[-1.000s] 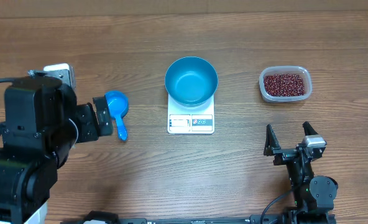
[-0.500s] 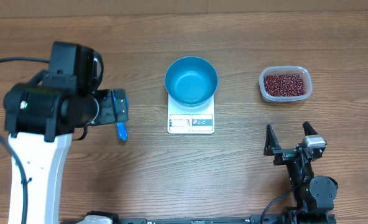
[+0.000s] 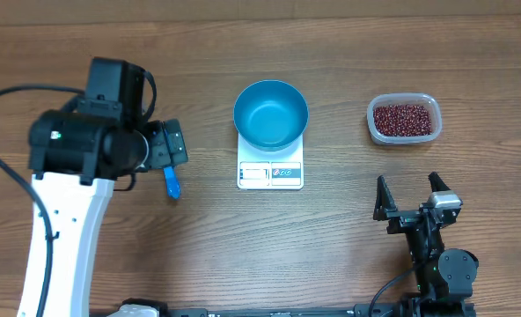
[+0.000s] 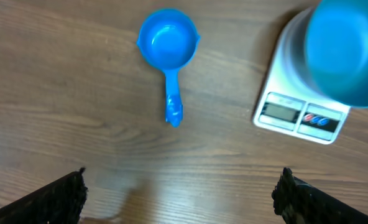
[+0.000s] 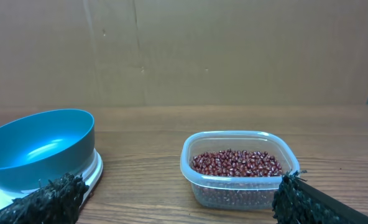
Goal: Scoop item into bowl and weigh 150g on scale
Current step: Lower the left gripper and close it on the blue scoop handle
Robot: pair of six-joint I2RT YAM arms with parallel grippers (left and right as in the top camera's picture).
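Overhead, you have the bowl (image 3: 270, 113) seated on the scale (image 3: 270, 174) at table centre and the beans (image 3: 405, 119) in a clear tub (image 3: 371, 119) at far right. The left gripper (image 3: 171, 145) hangs over the blue scoop (image 3: 172, 183), and the right gripper (image 3: 411, 195) sits near right. In the left wrist view the fingers are spread wide, holding nothing, with the scoop on the table beyond them. In the right wrist view the fingers are wide, the tub is ahead and the bowl is to the left.

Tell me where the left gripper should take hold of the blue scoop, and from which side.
Grip the handle, coming straight down from above. The scoop lies flat with its cup open upward, and its narrow handle sticks out clear of the scale. The open left gripper should probably close across the handle's thin width, near mid-length.
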